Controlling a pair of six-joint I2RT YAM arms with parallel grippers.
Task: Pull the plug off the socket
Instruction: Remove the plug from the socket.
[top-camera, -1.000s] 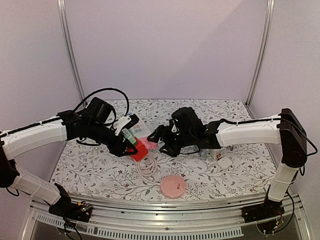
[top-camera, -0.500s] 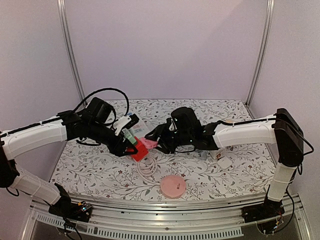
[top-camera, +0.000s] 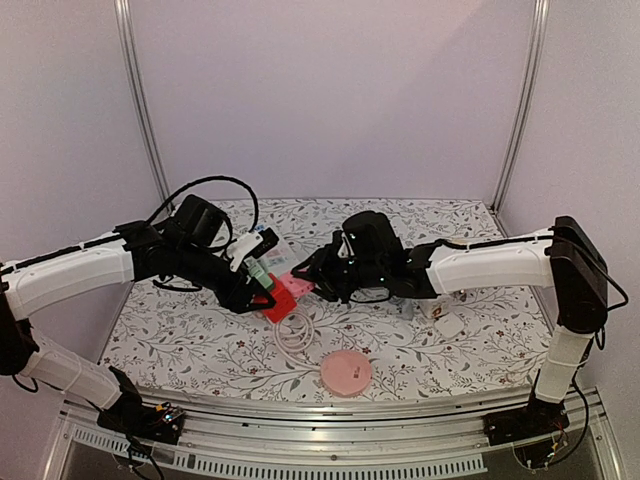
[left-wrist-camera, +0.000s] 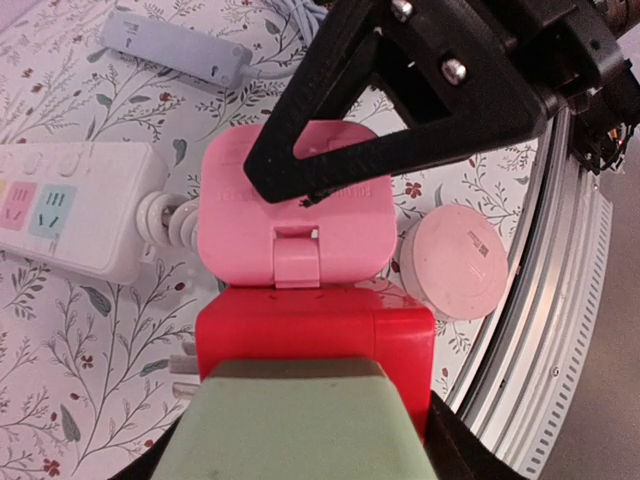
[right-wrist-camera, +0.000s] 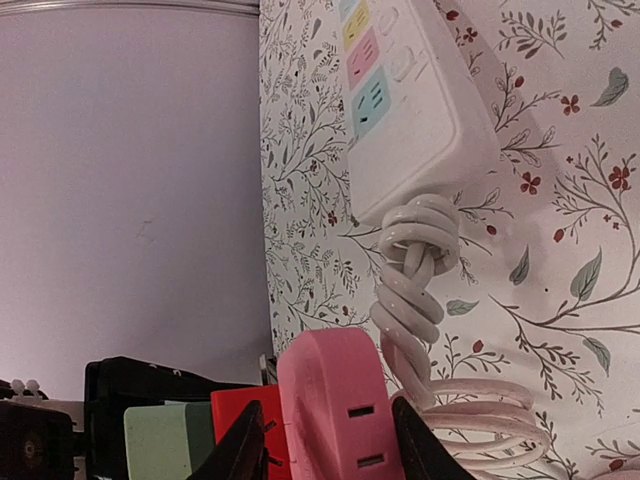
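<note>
Mid-worktop, slightly left of centre: the pink plug (left-wrist-camera: 290, 215) sat butted against the red socket (left-wrist-camera: 315, 335) with no gap visible, not pulled off. Left gripper (top-camera: 262, 292) was clamped on the red socket, green pad (left-wrist-camera: 300, 420) on top. Right gripper (right-wrist-camera: 330, 445) straddled the pink plug, fingers close to both sides; couldn't tell if it actually pinched. White power strip (right-wrist-camera: 410, 110) lay just beyond, toward the far edge. Round pink disc (top-camera: 346, 373) sat near the near edge.

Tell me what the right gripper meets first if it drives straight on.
The right gripper meets the pink square plastic plug, already between its fingers; behind that, likely the red socket block.
</note>
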